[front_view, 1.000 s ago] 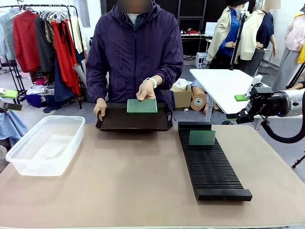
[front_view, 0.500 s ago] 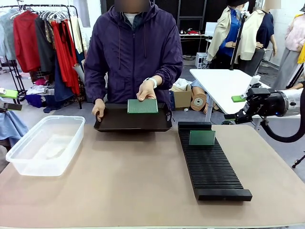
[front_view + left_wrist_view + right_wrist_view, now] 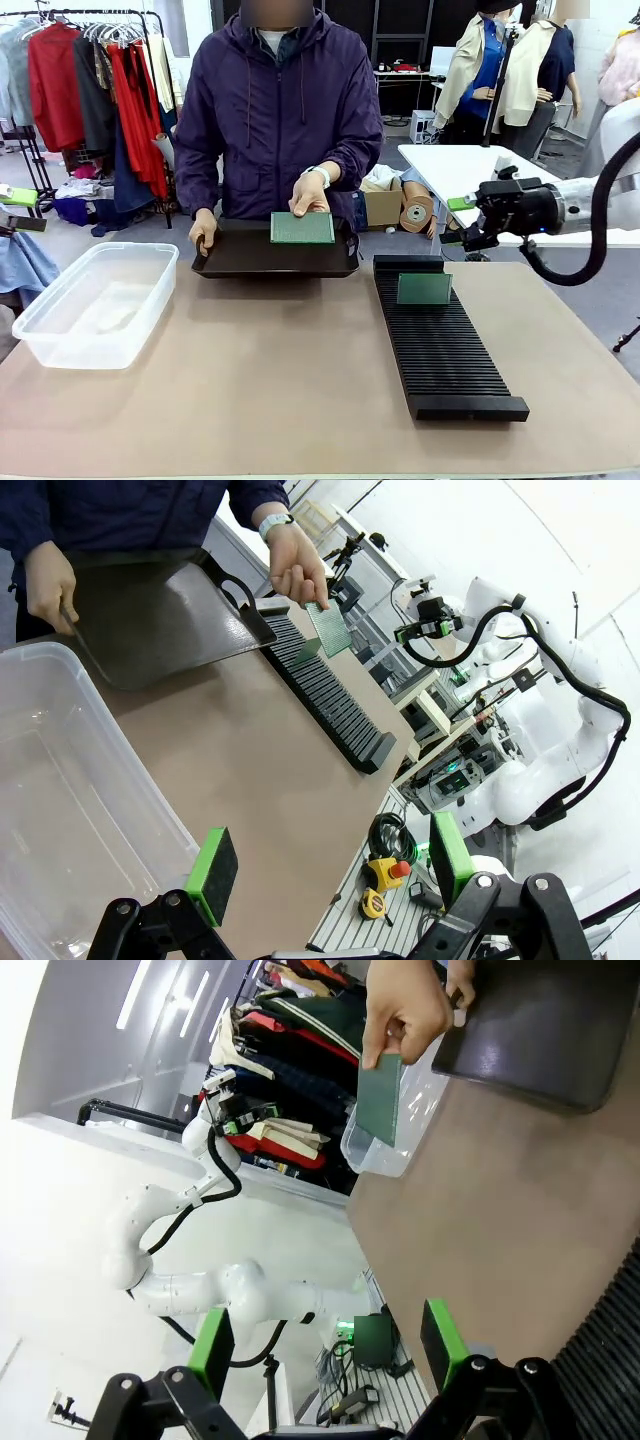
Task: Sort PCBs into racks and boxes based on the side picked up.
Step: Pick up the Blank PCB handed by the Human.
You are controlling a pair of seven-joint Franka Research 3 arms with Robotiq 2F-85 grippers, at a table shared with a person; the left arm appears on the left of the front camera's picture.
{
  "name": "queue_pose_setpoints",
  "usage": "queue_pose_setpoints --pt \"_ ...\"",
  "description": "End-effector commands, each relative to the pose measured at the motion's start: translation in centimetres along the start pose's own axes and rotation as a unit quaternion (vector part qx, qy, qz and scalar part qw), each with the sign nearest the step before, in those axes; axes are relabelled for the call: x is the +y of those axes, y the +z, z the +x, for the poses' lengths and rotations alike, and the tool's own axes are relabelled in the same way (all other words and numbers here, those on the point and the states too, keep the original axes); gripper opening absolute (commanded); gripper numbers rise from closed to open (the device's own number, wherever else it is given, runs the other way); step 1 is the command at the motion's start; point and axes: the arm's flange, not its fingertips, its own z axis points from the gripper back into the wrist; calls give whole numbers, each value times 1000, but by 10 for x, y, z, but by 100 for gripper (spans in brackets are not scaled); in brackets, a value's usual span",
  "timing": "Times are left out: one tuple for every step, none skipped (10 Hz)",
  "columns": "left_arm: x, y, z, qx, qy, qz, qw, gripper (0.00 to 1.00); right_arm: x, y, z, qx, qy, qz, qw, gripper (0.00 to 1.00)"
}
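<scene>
A person across the table holds a green PCB (image 3: pixel 302 228) (image 3: pixel 330 630) (image 3: pixel 380 1100) in one hand, above a shallow black tray (image 3: pixel 250 258) gripped by the other hand. Another PCB (image 3: pixel 424 289) stands upright in a far slot of the long black rack (image 3: pixel 445 355) (image 3: pixel 325 695). The clear box (image 3: pixel 95 300) (image 3: pixel 60 800) (image 3: pixel 385 1150) sits at the table's left. My right gripper (image 3: pixel 457 221) (image 3: pixel 325 1350) hovers open and holding nothing, beyond the rack's far end and right of the tray. My left gripper (image 3: pixel 330 870) is open at the left edge of the front view with nothing between its fingers.
The tray (image 3: pixel 150 610) (image 3: pixel 540 1020) rests tilted at the far table edge. The bare tan tabletop (image 3: pixel 270 370) lies between box and rack. A white table (image 3: pixel 470 180) and a clothes rail (image 3: pixel 100 80) stand behind.
My right gripper has swung left, toward the person and the tray. The person has shifted the tray and the held PCB slightly.
</scene>
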Motion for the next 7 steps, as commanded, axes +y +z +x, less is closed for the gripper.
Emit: queue_pose_setpoints --pt "-2 0 1 -1 2 -2 1000 100 0 -15 21 -4 -15 -19 1000 100" --pt "-2 0 1 -1 2 -2 1000 100 -4 -24 27 -2 -6 -21 1000 100" --pt "-2 0 1 -1 2 -2 1000 100 -8 -33 34 1 2 -25 1000 100" --pt "-2 0 1 -1 2 -2 1000 100 -15 -41 41 3 6 -27 1000 100" --pt "-2 0 1 -1 2 -2 1000 100 -24 -51 48 5 8 -24 1000 100" --pt "-2 0 1 -1 2 -2 1000 100 -32 -58 51 1 16 -15 1000 100" --pt "-2 0 1 -1 2 -2 1000 100 -40 -67 54 -4 21 -12 1000 100"
